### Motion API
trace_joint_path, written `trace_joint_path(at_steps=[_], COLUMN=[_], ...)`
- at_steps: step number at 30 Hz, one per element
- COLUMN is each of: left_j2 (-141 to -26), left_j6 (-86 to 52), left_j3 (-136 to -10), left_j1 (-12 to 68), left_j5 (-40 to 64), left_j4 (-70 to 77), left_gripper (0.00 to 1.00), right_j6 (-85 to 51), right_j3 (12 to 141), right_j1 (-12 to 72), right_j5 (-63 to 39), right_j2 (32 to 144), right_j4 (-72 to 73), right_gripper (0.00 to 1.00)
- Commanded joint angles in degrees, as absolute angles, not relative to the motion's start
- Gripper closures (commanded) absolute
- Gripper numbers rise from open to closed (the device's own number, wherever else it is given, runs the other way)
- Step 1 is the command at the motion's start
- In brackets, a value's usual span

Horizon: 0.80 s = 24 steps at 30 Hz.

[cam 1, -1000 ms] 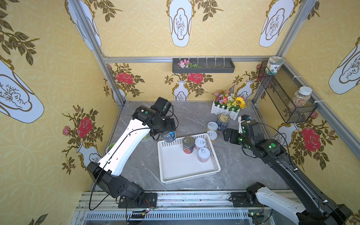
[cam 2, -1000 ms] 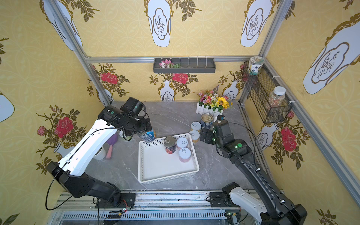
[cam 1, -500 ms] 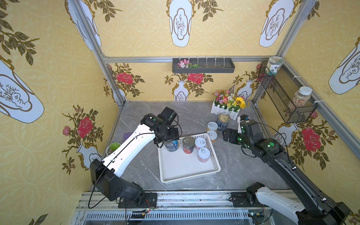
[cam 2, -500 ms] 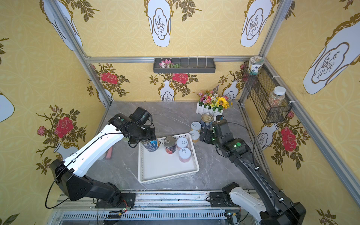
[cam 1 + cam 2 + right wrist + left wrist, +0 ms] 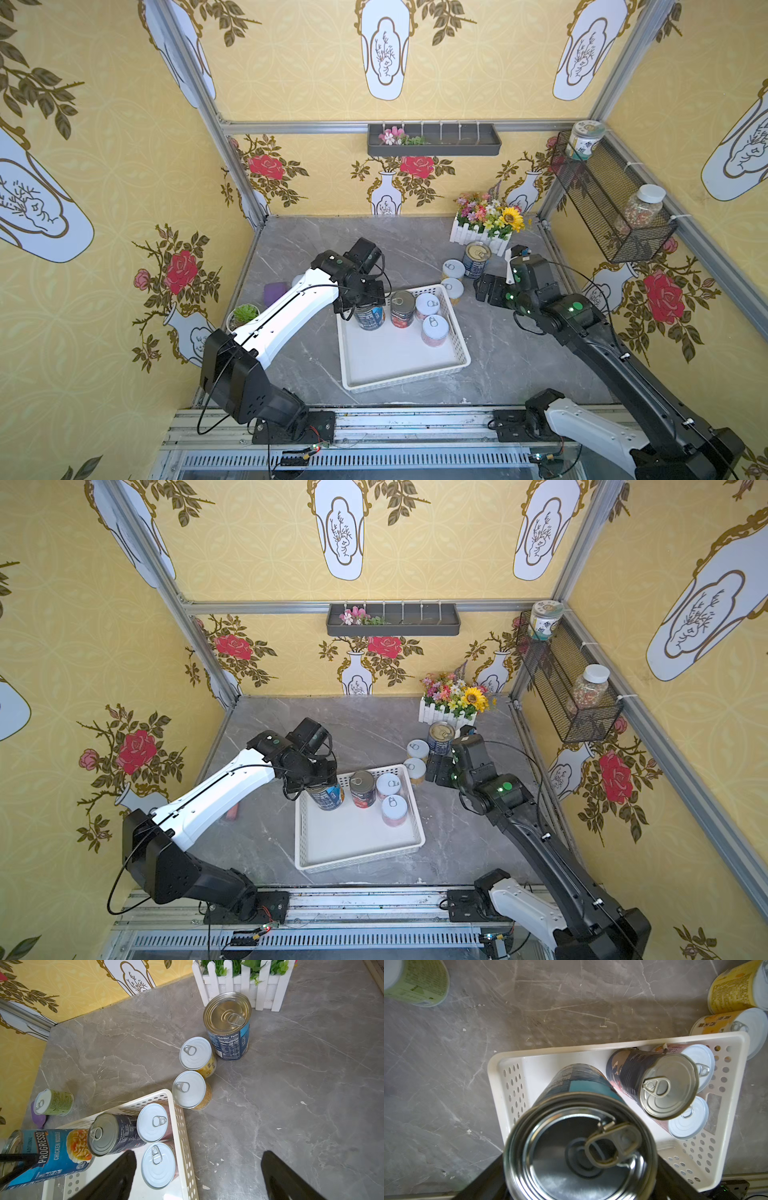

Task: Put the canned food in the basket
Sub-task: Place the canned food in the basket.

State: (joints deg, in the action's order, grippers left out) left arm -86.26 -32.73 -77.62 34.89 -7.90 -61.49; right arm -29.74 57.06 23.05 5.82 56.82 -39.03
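I'm looking at a grey marble-patterned tabletop (image 5: 519, 361) bearing a shallow white perforated plastic basket (image 5: 409, 376). Just beside the basket's far right corner stands a short yellow-labelled can with a white lid (image 5: 452, 287), with a second yellow-labelled can (image 5: 453, 269) behind it. Next come a tall blue-labelled metal can (image 5: 477, 259) and a white picket-fence flower planter (image 5: 482, 232). Left of the basket are a short green-labelled can (image 5: 60, 1103), a purple lump (image 5: 276, 293) and a small potted succulent (image 5: 244, 313).

Your white perforated basket (image 5: 399, 365) holds a red-labelled can (image 5: 402, 308), two white-lidded cans (image 5: 427, 305) (image 5: 435, 330) and, in its far left corner, a blue soup can (image 5: 371, 318). Outside stand a tall blue can (image 5: 476, 259), two yellow cans (image 5: 453, 270) (image 5: 452, 289) and, apart, a green can (image 5: 53, 1102).
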Motion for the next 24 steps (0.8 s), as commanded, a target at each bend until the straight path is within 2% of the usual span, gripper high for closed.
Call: trace_joint_path(at_steps=[1, 24], left_j2=[-87.3, -97.0], left_j6=[-32.2, -31.4], left_j3=[-77.3, -77.4], left_j1=[35.0, 35.2], left_j5=[-7.8, -9.8], left_j4=[-56.7, -52.2], left_gripper=[0.22, 0.21], right_j6=[-29.4, -29.3], right_j3=[56.9, 57.1], right_j1=[23.1, 23.1], right_j5=[5.6, 4.9], right_j2=[57.0, 57.6], right_j4=[-37.1, -37.1], right_gripper=[0.03, 0.03])
